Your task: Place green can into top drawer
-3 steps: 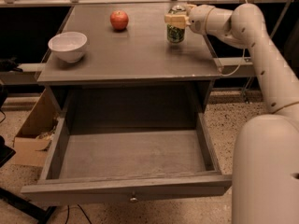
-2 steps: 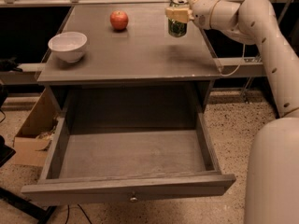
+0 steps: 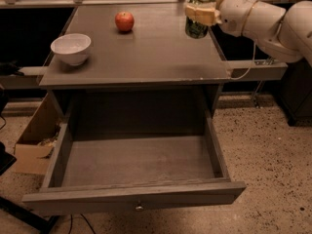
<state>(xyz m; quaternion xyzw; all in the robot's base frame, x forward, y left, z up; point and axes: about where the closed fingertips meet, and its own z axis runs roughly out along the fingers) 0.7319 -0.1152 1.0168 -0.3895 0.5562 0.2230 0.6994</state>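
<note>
The green can (image 3: pixel 197 27) is held clenched in the gripper (image 3: pixel 201 14), whose pale fingers (image 3: pixel 197 13) are wrapped across its upper body at the far right corner of the tabletop (image 3: pixel 146 57). Compared with a second ago, the can is seen higher and shifted toward the right edge; it is judged to be lifted clear of the surface it was standing on. The pick is thereby taken as done, and the carry toward the top drawer (image 3: pixel 131 194) is judged to be under way. The drawer is pulled fully out below the near edge, and nothing is seen inside it. A descent past the right edge or over the near edge is called for next. The red apple (image 3: pixel 124 21) near the far edge and the white bowl (image 3: pixel 71 48) by the left edge are left well apart from the can.
</note>
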